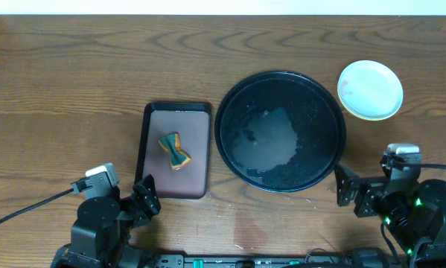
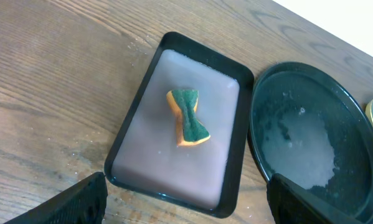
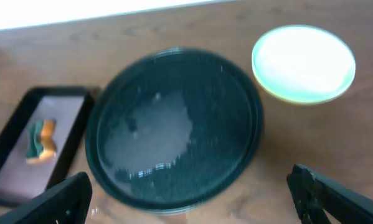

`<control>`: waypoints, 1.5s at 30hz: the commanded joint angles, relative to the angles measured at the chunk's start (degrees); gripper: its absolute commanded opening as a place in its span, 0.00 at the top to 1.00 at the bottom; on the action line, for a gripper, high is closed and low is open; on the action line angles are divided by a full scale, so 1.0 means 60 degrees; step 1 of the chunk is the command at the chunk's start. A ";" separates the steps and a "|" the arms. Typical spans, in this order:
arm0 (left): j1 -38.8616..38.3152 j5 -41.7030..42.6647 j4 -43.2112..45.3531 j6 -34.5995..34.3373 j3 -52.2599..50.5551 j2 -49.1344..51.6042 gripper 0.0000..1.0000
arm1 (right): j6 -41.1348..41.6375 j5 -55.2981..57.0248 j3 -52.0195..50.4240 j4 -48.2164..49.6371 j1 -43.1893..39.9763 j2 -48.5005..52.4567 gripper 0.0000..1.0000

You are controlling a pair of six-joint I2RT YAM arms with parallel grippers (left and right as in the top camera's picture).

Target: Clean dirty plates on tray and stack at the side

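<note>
The large round black tray (image 1: 281, 131) sits mid-table with a wet sheen and no plates on it; it also shows in the left wrist view (image 2: 311, 137) and the right wrist view (image 3: 174, 127). The plates (image 1: 369, 90) sit stacked on the table at the tray's upper right, a pale mint-blue one on top with a yellowish edge below; the stack also shows in the right wrist view (image 3: 303, 63). My left gripper (image 1: 142, 197) is open and empty near the front edge. My right gripper (image 1: 354, 195) is open and empty at the front right.
A rectangular maroon tray with a black rim (image 1: 176, 150) lies left of the black tray and holds a green-and-orange sponge (image 1: 175, 150); both show in the left wrist view, tray (image 2: 174, 168), sponge (image 2: 188, 117). Bare wooden table lies to the left and at the back.
</note>
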 commanded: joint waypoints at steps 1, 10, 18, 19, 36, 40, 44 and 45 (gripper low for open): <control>-0.0011 -0.0189 -0.0018 -0.0007 -0.0047 -0.0055 0.17 | 0.0160 0.0091 -0.0004 -0.0667 0.0084 -0.0004 0.01; -0.0011 -0.0189 -0.0018 -0.0007 -0.0047 -0.0055 0.17 | -0.0572 0.0943 -0.0106 -0.0663 0.0204 -0.0146 0.01; -0.0011 -0.0189 -0.0018 -0.0007 -0.0047 -0.0055 0.17 | -0.0769 0.0871 -0.2907 0.2663 0.0095 -0.1577 0.01; -0.0011 -0.0189 -0.0018 -0.0007 -0.0047 -0.0055 0.17 | -0.0769 0.0772 -0.3377 0.3264 0.0051 -0.1749 0.01; -0.0011 -0.0189 -0.0018 -0.0007 -0.0047 -0.0055 0.17 | -0.0776 0.1384 -0.8222 0.9661 -0.0025 -0.4692 0.01; -0.0011 -0.0189 -0.0018 -0.0007 -0.0047 -0.0055 0.17 | -0.0769 0.1577 -0.8615 0.9883 -0.0142 -0.4900 0.01; -0.0011 -0.0189 -0.0018 -0.0007 -0.0047 -0.0055 0.16 | -0.0812 0.1989 -0.8612 0.9672 -0.0149 -0.4900 0.01; -0.0011 -0.0189 -0.0018 -0.0007 -0.0047 -0.0055 0.16 | -0.0809 0.2142 -0.8612 0.9417 -0.0149 -0.4900 0.01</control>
